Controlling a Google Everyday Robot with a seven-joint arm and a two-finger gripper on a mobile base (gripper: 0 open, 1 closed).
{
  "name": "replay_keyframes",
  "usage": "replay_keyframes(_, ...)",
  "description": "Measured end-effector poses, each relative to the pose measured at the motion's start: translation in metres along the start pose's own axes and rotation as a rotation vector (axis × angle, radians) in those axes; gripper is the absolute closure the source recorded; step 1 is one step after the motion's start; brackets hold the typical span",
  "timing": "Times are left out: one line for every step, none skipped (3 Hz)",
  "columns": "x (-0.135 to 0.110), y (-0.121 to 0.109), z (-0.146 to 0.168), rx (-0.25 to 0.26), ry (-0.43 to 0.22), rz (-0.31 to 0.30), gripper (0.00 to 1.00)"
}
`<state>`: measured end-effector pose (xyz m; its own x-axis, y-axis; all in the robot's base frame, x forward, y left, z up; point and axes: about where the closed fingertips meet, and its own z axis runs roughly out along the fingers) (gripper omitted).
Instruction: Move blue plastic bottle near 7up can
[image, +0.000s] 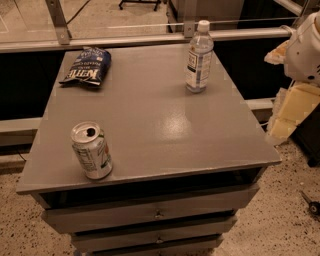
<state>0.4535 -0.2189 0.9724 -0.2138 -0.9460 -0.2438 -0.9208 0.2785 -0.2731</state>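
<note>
The blue plastic bottle (199, 57) stands upright at the far right of the grey table top (160, 115); it is clear, with a white cap and a white label. The 7up can (91, 150), silver-white with green markings and an open pull-tab top, stands upright near the front left corner. They are far apart, on a diagonal across the top. My gripper (290, 112), cream-coloured below the white arm (305, 47), hangs off the table's right side, about level with the bottle's top and apart from it. It holds nothing that I can see.
A dark blue chip bag (86, 66) lies at the far left of the table top. The table has drawers (155, 212) below its front edge. A metal rail (125, 40) runs behind the table. The floor is speckled.
</note>
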Motion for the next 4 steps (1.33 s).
replay_keyframes(-0.005,-0.065,0.038,0.069,-0.141,0.034,0.0)
replay_keyframes(-0.013,-0.136,0.076,0.118,-0.296,0.084,0.0)
replay_keyframes(-0.027,-0.172,0.109,0.102,-0.439,0.143,0.0)
replay_keyframes(-0.046,-0.193,0.128,0.084,-0.606,0.213,0.0)
